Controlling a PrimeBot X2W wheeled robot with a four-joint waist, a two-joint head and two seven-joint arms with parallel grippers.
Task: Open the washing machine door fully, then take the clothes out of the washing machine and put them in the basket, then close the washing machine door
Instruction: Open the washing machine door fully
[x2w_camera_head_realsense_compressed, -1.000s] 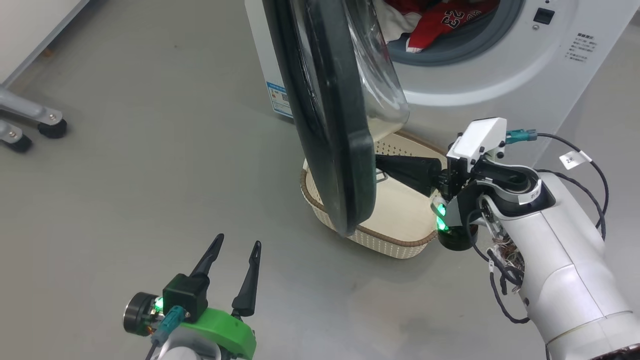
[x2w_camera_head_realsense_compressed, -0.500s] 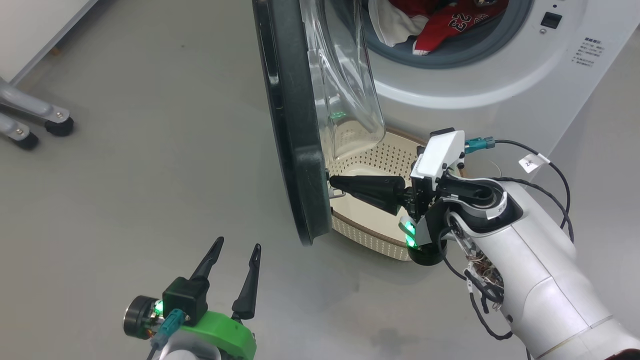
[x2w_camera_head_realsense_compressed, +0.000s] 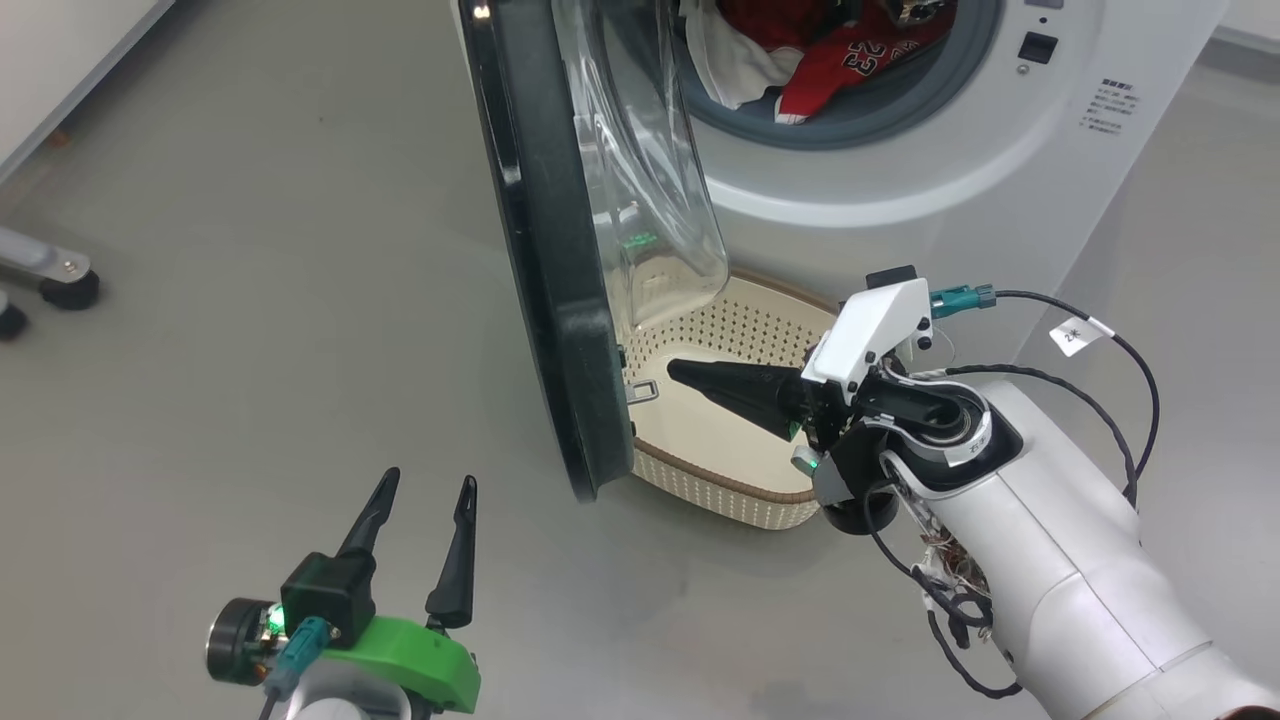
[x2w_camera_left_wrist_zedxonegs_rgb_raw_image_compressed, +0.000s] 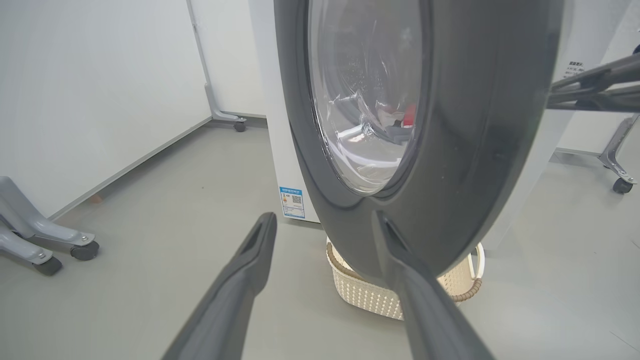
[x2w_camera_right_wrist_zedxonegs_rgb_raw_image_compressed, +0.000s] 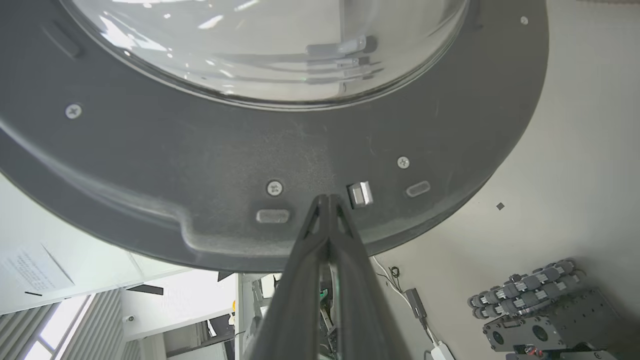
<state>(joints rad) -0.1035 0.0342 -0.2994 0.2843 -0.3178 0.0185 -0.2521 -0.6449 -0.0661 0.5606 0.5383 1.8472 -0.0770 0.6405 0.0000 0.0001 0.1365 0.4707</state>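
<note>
1. Washing machine door (x2w_camera_head_realsense_compressed: 545, 260): stood out from the cabinet, nearly edge-on to the head camera, with its glass bowl facing the drum side. Its lower rim hung over the 9 o'clock end of the basket. Judged only partly swung, so the opening step was not yet complete.
2. Right gripper (x2w_camera_head_realsense_compressed: 672, 369): fingers pressed together, holding nothing. It pointed toward 9 o'clock at the door's inner face, its tip just beside the metal latch loop (x2w_camera_head_realsense_compressed: 643, 390). The right wrist view put the tip (x2w_camera_right_wrist_zedxonegs_rgb_raw_image_compressed: 327, 198) over the dark inner rim, but contact could not be told. The closed fingers were probably meant as a blunt pusher to swing the door wider.
3. Left gripper (x2w_camera_head_realsense_compressed: 428, 477): fingers spread wide and empty, low at 7 o'clock of the head view, well apart from the door. Its wrist camera faced the door's outer face. Judged parked outside the door's swing.
4. Basket (x2w_camera_head_realsense_compressed: 730, 497): on the floor close against the washing machine (x2w_camera_head_realsense_compressed: 900, 200), at 6 o'clock below the drum mouth. Its visible interior was bare. The placement probably gave each garment a short drop.
5. Clothes (x2w_camera_head_realsense_compressed: 840, 60): red and white garments heaped in the drum at 1 o'clock of the head view, none lifted out.
6. Blue sticker (x2w_camera_left_wrist_zedxonegs_rgb_raw_image_compressed: 292, 202): on the cabinet's front panel, at 9 o'clock of the door in the left wrist view.
</note>
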